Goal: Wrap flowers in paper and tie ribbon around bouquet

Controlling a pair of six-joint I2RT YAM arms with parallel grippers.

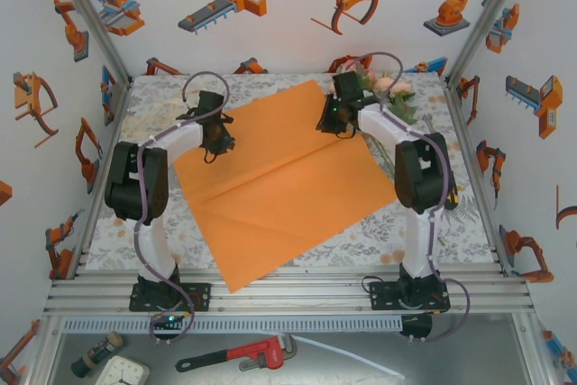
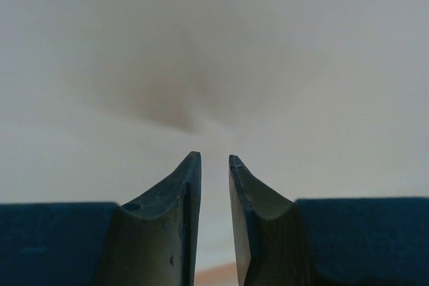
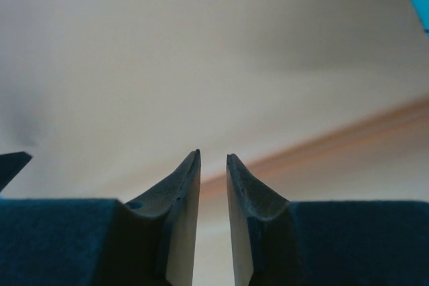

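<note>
Early stage. Paper (image 1: 279,187) lies flat and unwrapped mid-table. Flowers (image 1: 388,87) sit at the far right, beside the paper, not on it. Left gripper (image 2: 214,160) and right gripper (image 3: 213,157) are at the paper's far edges, jaws narrowly parted, holding nothing. Left to do: place flowers, wrap, tie ribbon.

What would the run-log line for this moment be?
paper spread flat | flowers far right, unwrapped | left gripper open, paper's left edge | right gripper open, paper's right edge

Robot-print white walls (image 1: 288,42), floral tablecloth (image 1: 352,245)
</note>
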